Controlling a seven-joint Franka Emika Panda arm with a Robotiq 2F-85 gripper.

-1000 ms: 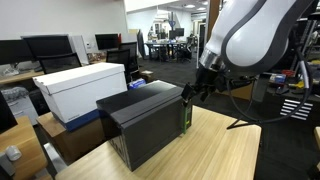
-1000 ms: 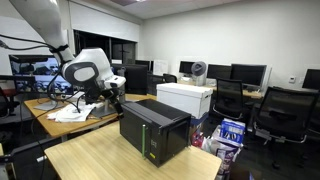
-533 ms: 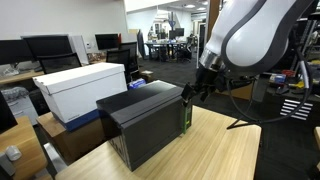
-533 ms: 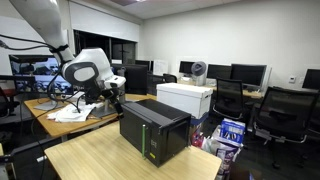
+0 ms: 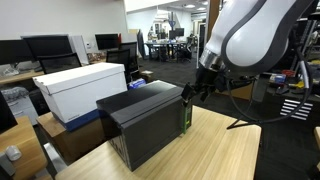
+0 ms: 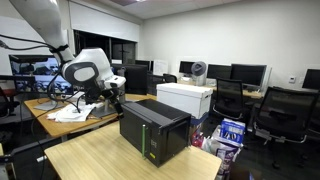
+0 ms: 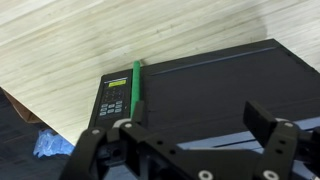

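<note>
Pale wood-grain surface (image 5: 235,150) carries the black boxy microwave (image 5: 145,125), which stands near one end of it in both exterior views. The door looks shut, inside not visible. Off the surface, just past the microwave, is a white lidded cardboard box (image 5: 80,88), lid on, contents hidden.

Robotiq gripper (image 5: 190,95) hangs by the microwave's upper edge, at the end w/ the green strip (image 7: 135,88). Touching or just clear: can't tell.

Wrist view: jaws spread wide, nothing btwn them, black panel filling the space ahead. The green strip sits ahead and off to picture-left of the jaws' midline. Its long axis runs away from the camera, approx. crosswise to the jaw gap. Keypad panel (image 7: 116,98) sits just beside the strip, on its outer side.
</note>
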